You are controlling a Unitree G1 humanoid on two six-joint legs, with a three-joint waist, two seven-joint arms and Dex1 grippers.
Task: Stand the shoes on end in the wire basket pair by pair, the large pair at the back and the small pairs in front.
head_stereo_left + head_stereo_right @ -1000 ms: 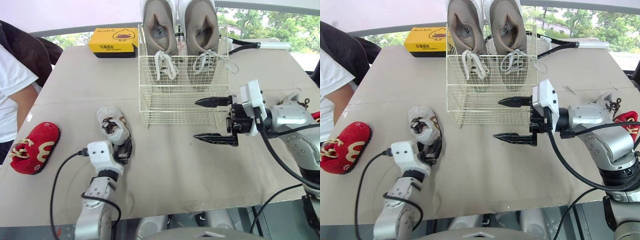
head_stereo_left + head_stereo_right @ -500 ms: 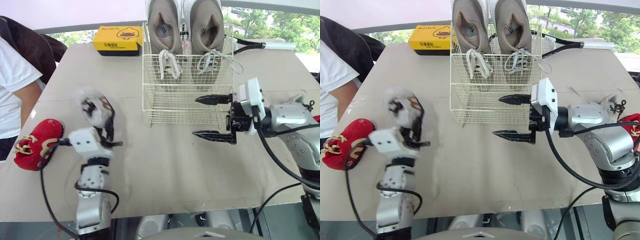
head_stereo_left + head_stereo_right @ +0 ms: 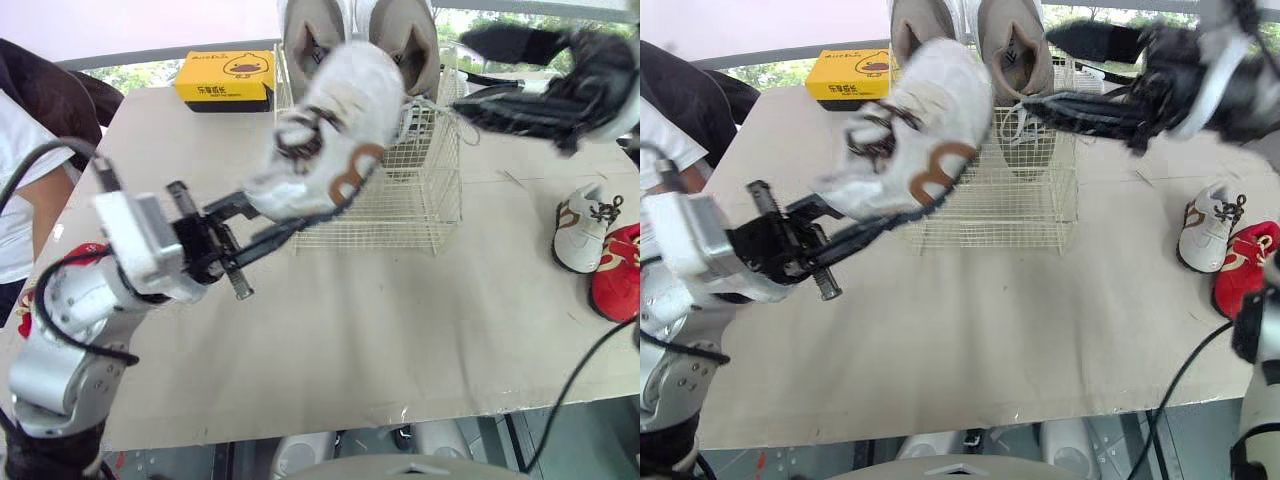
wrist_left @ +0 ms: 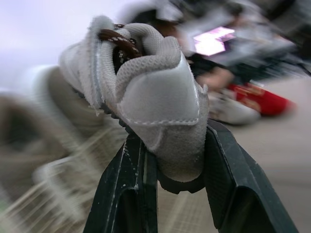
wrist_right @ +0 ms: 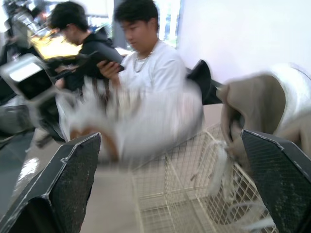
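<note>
We hold the small white shoe [image 3: 330,130] aloft before the wire basket [image 3: 420,200], with the left gripper [image 4: 176,136] jaws clamped on its heel. Tip it on end and lower it into the front, clear of the large pair [image 3: 405,30]. The right gripper [image 3: 465,75] jaws stand apart.

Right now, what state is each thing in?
Left pincer: shut on small white shoe with brown trim, held in the air.
Right pincer: open, raised.
White wire basket: upright, front part empty.
Large grey pair of shoes: standing on end at its back.
Other small white shoe: resting on table.
</note>
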